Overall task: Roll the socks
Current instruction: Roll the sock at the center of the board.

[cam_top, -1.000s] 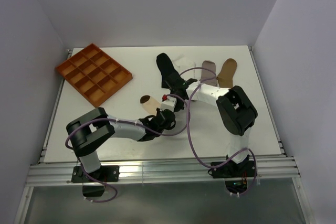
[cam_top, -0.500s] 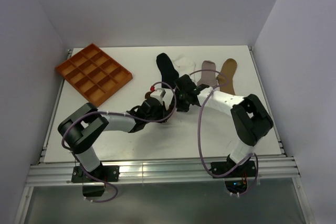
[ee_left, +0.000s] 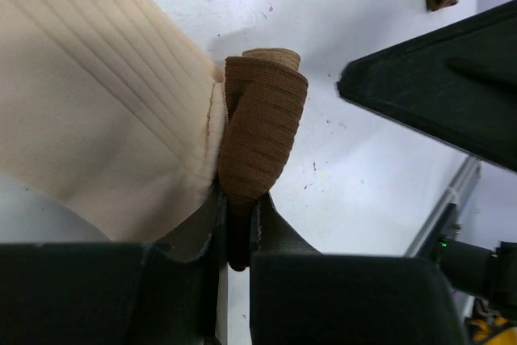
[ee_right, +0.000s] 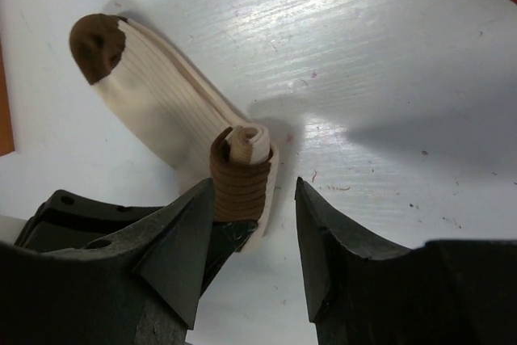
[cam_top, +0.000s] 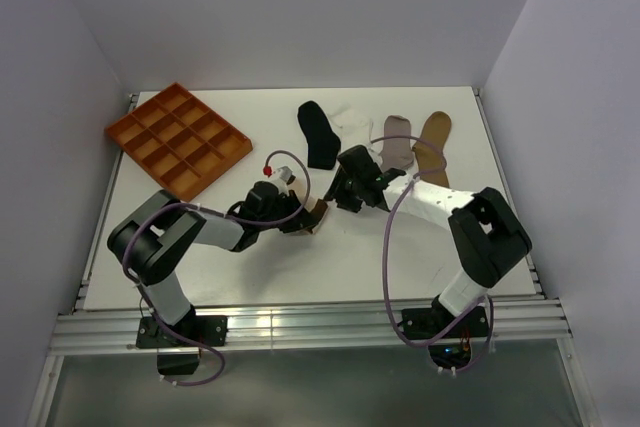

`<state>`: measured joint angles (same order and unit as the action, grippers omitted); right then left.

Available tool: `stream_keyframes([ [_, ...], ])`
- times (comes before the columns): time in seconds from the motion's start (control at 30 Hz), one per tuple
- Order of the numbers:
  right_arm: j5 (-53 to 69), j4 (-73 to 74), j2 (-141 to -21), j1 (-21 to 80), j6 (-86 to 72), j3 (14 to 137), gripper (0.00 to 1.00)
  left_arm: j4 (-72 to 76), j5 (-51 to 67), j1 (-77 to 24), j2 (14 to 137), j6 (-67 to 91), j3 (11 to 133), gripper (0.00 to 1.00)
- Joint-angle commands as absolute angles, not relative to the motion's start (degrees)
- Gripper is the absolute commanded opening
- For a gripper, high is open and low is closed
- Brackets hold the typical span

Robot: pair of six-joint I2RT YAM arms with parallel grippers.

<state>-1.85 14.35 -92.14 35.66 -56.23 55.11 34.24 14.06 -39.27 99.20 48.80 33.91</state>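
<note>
Right now the left gripper [ee_left: 236,236] is pinching the rolled brown end [ee_left: 258,119] of the cream sock [ee_right: 161,103] between nearly closed jaws, mid-table [cam_top: 300,267]. The right gripper [ee_right: 257,216] is hovering just beside the roll, its jaws apart and gripping nothing. The black sock [cam_top: 318,133], white sock [cam_top: 352,127], grey sock [cam_top: 396,137] and tan sock [cam_top: 433,137] are lying along the far side, with the orange tray [cam_top: 215,173] far left.

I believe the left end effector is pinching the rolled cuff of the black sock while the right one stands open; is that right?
Not quite: the left end effector is pinching the rolled cuff of the cream sock, not a black one; the left wrist view shows it.
</note>
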Motion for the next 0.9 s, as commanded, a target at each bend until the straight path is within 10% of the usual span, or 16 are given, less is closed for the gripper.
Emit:
stream_keyframes([
  [0.0,-1.94,9.77,-94.12,36.21,-57.83,54.49,0.52,34.01,17.84,-38.23,101.69,52.73,31.20,0.00],
  [0.87,-1.32,6.50,-100.19,39.81,-58.18,55.81,0.50,34.90,19.07,-35.68,101.96,55.90,29.27,0.00],
])
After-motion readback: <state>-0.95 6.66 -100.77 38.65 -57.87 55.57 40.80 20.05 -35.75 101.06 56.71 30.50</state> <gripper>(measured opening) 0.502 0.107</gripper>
